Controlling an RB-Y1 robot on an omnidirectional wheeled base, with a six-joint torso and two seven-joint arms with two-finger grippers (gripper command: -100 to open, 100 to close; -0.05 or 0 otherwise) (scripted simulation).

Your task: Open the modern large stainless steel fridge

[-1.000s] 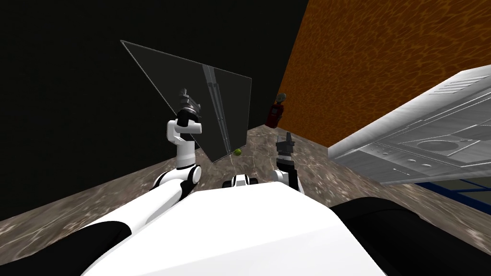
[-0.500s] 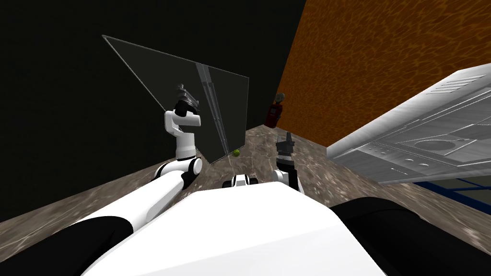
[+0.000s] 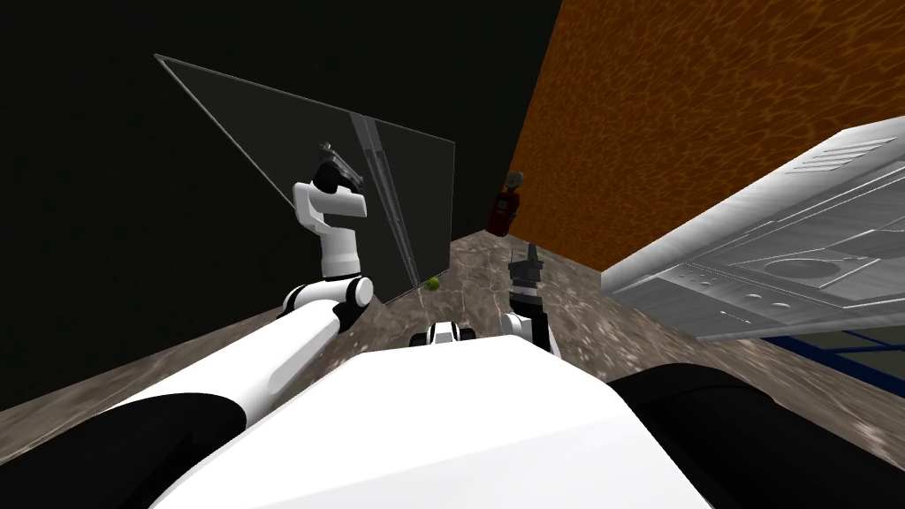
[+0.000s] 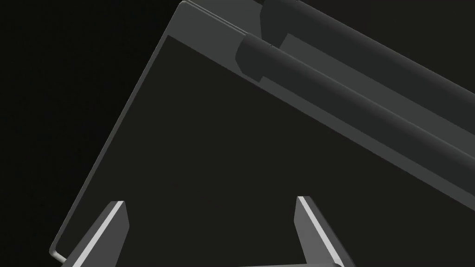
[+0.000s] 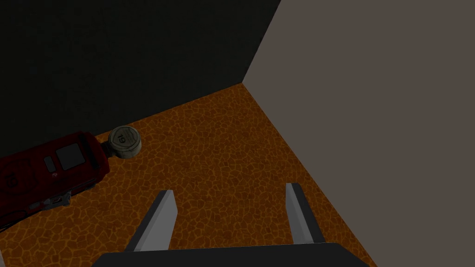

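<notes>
The fridge [image 3: 300, 132] appears as a dark grey flat front with two long vertical handle bars [image 3: 389, 212], standing ahead and to my left against a black area. My left gripper [image 3: 340, 168] is raised in front of the door panel left of the handles. Its fingers are open with nothing between them. In the left wrist view, the left gripper [image 4: 208, 218] faces the flat door panel [image 4: 208, 139], with the round handle bars [image 4: 348, 106] off to one side. My right gripper [image 3: 528, 256] hangs low and open [image 5: 229, 208], away from the fridge.
A red device with a round gauge [image 3: 505, 210] [image 5: 51, 171] sits by the orange wall [image 3: 707, 115]. A small green ball [image 3: 433, 283] lies at the fridge's foot. A steel counter with a cooktop [image 3: 778, 265] runs along my right.
My left arm has risen and moved left. The fridge front's upper left corner and handle tops have spread leftward, while the red device and the right arm stay put.
</notes>
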